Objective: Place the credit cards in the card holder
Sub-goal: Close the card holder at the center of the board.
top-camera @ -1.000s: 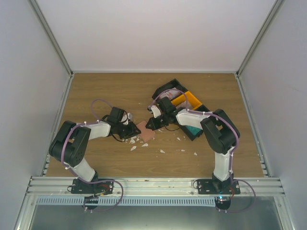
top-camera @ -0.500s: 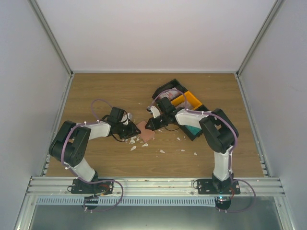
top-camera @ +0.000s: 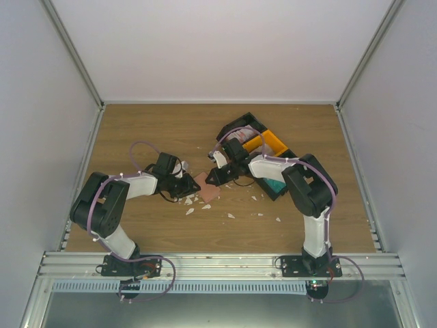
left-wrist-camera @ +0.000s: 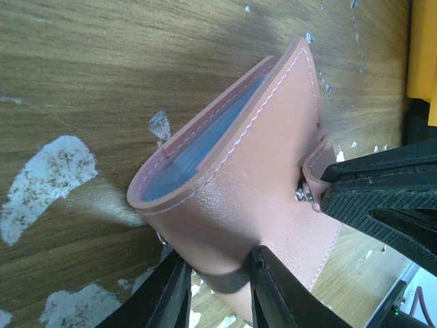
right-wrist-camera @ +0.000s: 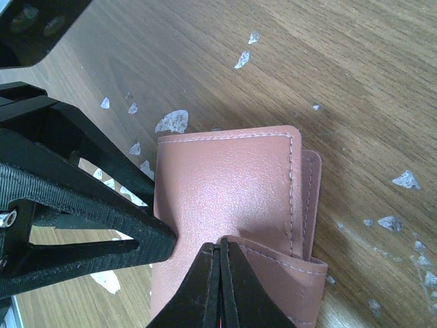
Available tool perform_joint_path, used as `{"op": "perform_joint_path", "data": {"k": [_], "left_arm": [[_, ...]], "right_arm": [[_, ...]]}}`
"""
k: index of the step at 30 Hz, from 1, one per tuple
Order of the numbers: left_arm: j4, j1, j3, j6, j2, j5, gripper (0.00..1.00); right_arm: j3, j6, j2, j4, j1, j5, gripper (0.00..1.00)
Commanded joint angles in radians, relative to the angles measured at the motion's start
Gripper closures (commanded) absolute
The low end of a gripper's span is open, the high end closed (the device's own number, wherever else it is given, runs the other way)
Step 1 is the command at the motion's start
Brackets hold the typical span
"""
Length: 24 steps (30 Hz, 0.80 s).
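The card holder [right-wrist-camera: 225,184] lies near the middle of the worktop [top-camera: 136,137], partly folded, and both arms meet over it. The left gripper [left-wrist-camera: 217,277] is clamped across the holder's folded spine, one finger on each side of the leather. In my judgement this pins the holder down and keeps it from sliding while the other arm works on it. The right gripper [right-wrist-camera: 220,249] comes in from the side opposite the spine. Its jaws are pressed together at the small clasp tab [left-wrist-camera: 311,179], and as far as the wrist views show they pinch that tab. The likely purpose is to lift the cover and expose the pockets. The cover stands slightly raised, and a strip of blue lining [left-wrist-camera: 205,140] shows in the gap. No card is seen in the holder or in either gripper. Beyond the holder on the right arm's side stand a black bin [top-camera: 240,123] and an orange bin [top-camera: 271,141]. A teal patch [top-camera: 274,186] under the right arm may be a stack of credit cards, though it is too small to confirm. White scraps [top-camera: 190,211] lie scattered around the holder and touch its edges in places. I assess the step as opening the holder, with loading not yet begun. The main risk is the thin tab slipping from the closed jaws.
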<state>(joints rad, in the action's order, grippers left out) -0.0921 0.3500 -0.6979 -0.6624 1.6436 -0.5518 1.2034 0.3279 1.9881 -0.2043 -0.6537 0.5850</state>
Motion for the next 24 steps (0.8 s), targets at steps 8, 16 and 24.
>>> {"op": "perform_joint_path", "data": {"k": [8, 16, 24], "left_arm": [[-0.002, 0.008, -0.005, 0.018, 0.040, 0.056, 0.72], [-0.003, 0.009, -0.002, 0.018, 0.035, 0.062, 0.72], [-0.004, 0.009, -0.003, 0.018, 0.036, 0.068, 0.72]], "right_arm": [[-0.090, -0.012, 0.096, -0.080, -0.043, -0.066, 1.00], [-0.148, -0.017, 0.108, -0.087, -0.053, -0.126, 0.99], [-0.227, -0.013, 0.111, -0.072, -0.075, -0.157, 1.00]]}}
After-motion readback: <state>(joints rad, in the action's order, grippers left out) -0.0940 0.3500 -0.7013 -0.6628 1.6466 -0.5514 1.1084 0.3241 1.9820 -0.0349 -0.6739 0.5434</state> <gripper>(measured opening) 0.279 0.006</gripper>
